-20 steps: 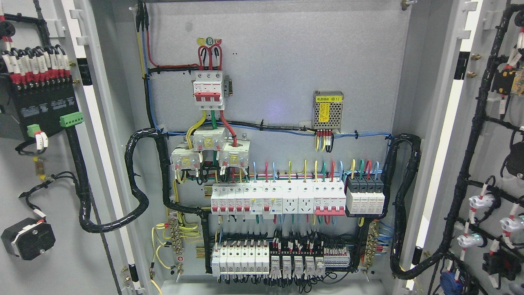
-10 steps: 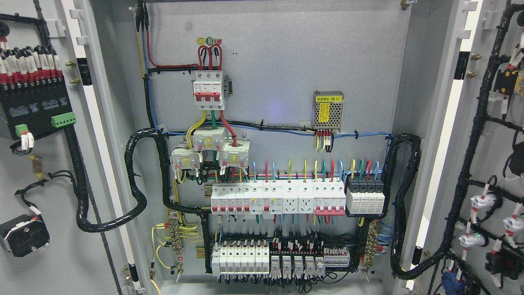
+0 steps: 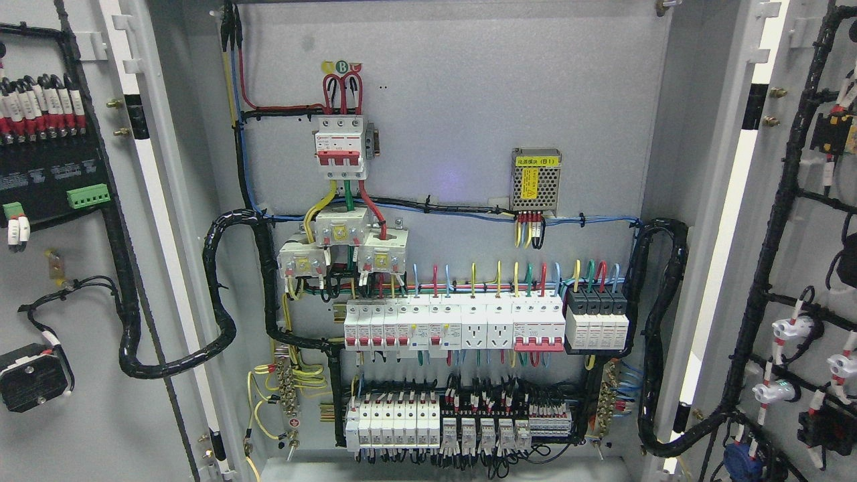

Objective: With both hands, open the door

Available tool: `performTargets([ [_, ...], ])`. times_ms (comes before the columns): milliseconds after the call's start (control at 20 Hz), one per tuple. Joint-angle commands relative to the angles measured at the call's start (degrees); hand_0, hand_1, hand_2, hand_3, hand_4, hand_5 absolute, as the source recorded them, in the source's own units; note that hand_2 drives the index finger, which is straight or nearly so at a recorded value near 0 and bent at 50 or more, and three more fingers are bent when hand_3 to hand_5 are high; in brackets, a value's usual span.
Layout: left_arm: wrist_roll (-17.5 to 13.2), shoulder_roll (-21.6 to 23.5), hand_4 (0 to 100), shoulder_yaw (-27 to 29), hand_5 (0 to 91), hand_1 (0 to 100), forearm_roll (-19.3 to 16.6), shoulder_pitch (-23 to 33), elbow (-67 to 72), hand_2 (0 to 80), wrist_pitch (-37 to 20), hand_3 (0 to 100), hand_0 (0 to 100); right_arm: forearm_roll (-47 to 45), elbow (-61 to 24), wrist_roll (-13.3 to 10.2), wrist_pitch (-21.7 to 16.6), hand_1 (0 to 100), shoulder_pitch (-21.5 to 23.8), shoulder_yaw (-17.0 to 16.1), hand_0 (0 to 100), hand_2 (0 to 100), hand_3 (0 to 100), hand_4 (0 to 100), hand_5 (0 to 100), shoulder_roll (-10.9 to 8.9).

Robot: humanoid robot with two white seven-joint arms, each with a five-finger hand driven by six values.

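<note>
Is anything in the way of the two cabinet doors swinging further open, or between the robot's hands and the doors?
Nothing visible blocks either one. The left door and right door stand swung wide, showing their inner wiring. Black cable bundles loop from the cabinet to each door but hang slack. Neither robot hand is in view, so their path cannot be judged.

Your free room: bare grey back panel up top | blocked below: white breaker rows | sides: black corrugated cable looms hang off both wired grey metal doors, swung wide apart
</note>
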Motion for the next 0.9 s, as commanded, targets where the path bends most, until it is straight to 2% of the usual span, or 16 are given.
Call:
performTargets([
  [0,-0.1,4.3,0,0.6,0.0,0,0.2,-3.8,10.8,0.0,-2.8,0,0,-0.8,0.2,0.0,-0.1,0,1.2,-1.6,38,0,0,0,0,0.73],
  [451,-0.1,5.0,0,0.5,0.0,0,0.1,-6.2,15.8,0.0,-2.0,0,0,-1.2,0.2,0.1,-0.1,0,2.4,-2.9,38,0,0,0,0,0.91],
  [851,-0.1,4.9,0,-0.1,0.0,0,0.1,-6.4,14.6,0.0,-2.0,0,0,-1.3,0.7,0.1,-0.1,0,2.5,-3.7,38,0,0,0,0,0.91],
])
